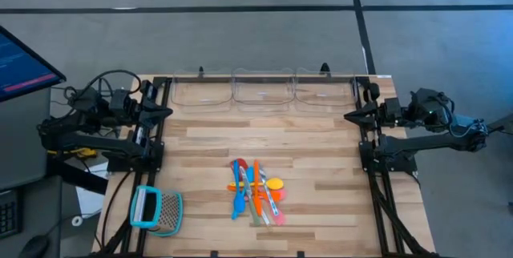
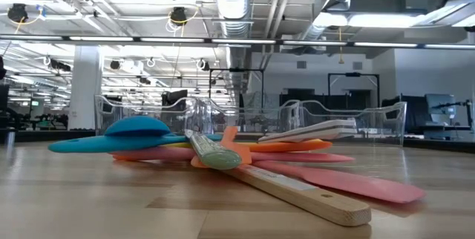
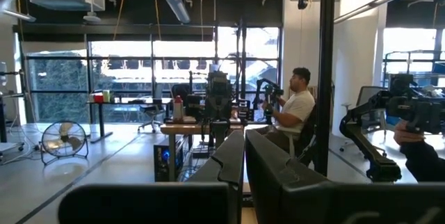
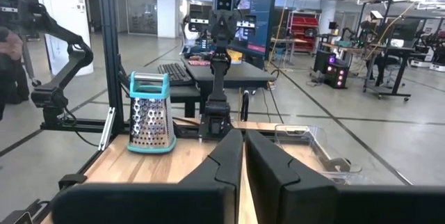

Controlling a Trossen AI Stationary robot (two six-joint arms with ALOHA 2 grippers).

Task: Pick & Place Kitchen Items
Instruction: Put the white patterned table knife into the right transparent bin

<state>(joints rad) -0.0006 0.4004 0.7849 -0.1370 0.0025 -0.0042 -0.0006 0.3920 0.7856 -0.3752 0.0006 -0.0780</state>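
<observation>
The kitchen items [image 1: 256, 190] lie in a crossed pile on the wooden table [image 1: 208, 154], at its middle toward the near edge. The low view shows a blue spatula [image 2: 133, 131], orange pieces [image 2: 289, 148], a pink spatula [image 2: 349, 183] and a wooden handle [image 2: 297, 191], stacked across one another. My left gripper [image 1: 167, 112] hovers at the table's left edge, raised and shut, with nothing between its fingers [image 3: 229, 161]. My right gripper [image 1: 349, 116] hovers at the right edge, likewise shut and bare [image 4: 245, 158]. Both are far from the pile.
Three clear plastic bins [image 1: 260, 90] stand in a row along the far edge. A teal-framed metal grater [image 1: 156, 210] sits at the near left corner and appears upright in the right wrist view [image 4: 149, 113]. Bare wood lies between the pile and the bins.
</observation>
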